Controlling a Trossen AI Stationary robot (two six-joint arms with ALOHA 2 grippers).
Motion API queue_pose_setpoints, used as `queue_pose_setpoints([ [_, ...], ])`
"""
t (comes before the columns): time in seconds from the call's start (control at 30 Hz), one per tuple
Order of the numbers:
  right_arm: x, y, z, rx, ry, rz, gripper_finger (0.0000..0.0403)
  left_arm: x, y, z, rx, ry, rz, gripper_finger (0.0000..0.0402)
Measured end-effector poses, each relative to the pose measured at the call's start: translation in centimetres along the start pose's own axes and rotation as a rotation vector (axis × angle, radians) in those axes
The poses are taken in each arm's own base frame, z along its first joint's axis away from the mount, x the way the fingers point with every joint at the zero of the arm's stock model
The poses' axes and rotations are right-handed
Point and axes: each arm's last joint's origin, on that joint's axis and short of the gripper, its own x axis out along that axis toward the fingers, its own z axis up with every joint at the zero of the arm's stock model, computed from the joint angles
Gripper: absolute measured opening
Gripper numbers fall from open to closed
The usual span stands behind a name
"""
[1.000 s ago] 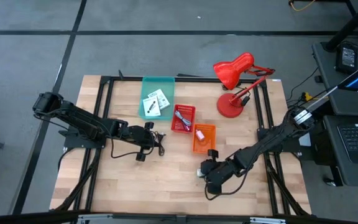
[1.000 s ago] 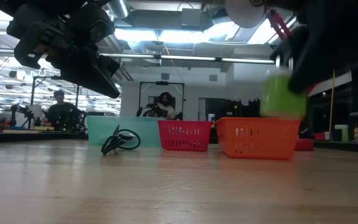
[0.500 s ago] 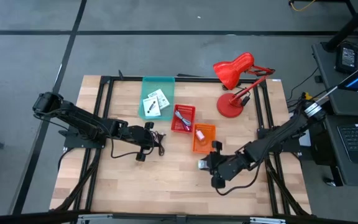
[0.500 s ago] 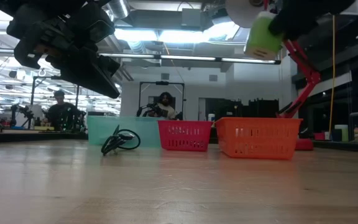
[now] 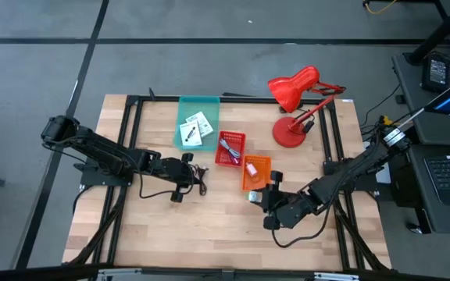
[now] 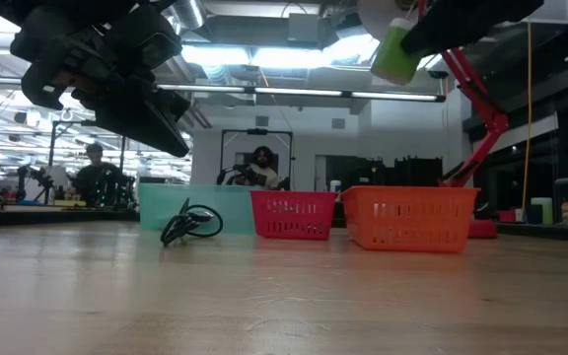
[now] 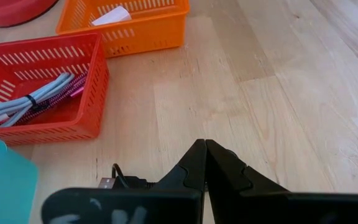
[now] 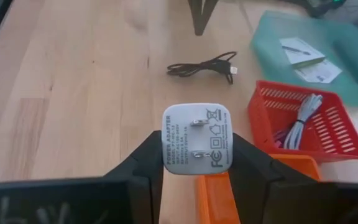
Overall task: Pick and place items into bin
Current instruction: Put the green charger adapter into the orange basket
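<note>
My right gripper (image 5: 256, 197) hangs at the near edge of the orange bin (image 5: 258, 178), shut on a white power adapter (image 8: 196, 138), which looks greenish in the low view (image 6: 398, 49). My left gripper (image 7: 206, 163) hovers shut over the table's left middle (image 5: 186, 167), just above a coiled black cable (image 5: 202, 178) that lies on the wood. The red bin (image 5: 230, 149) holds a bundled cable (image 7: 23, 107). Two white cards (image 5: 196, 129) lie in the teal bin (image 5: 199, 104). A pale item (image 5: 251, 167) rests in the orange bin. My right gripper pinches the adapter by its two opposite side faces (image 8: 166, 149) between its two fingers (image 8: 143, 163). The fingers slant down toward the table's left side. The adapter is lifted clear, high above the table, its pronged face (image 8: 197, 130) turned back toward the wrist.
A red desk lamp (image 5: 294, 92) stands at the far right of the table, behind the orange bin. The three bins sit in a slanting row across the middle. Bare wood (image 5: 209, 226) stretches along the near side. People sit in the room beyond the table (image 6: 261, 166).
My right gripper has risen with the adapter and shifted from the near right toward the orange bin, rolling and tipping its wrist as it went. The adapter has gone from just above bin height to well above it. My left arm has kept still.
</note>
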Motion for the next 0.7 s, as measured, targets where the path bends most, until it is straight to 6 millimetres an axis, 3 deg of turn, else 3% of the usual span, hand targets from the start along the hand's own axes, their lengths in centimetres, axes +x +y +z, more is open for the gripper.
queue_pose_setpoints([
  [0.7, 0.0, -1.4, -1.6, 0.069, 0.090, -0.200, 0.0120, 0.0, 0.0, 0.0, 0.000, 0.000, 0.002, 0.0006],
])
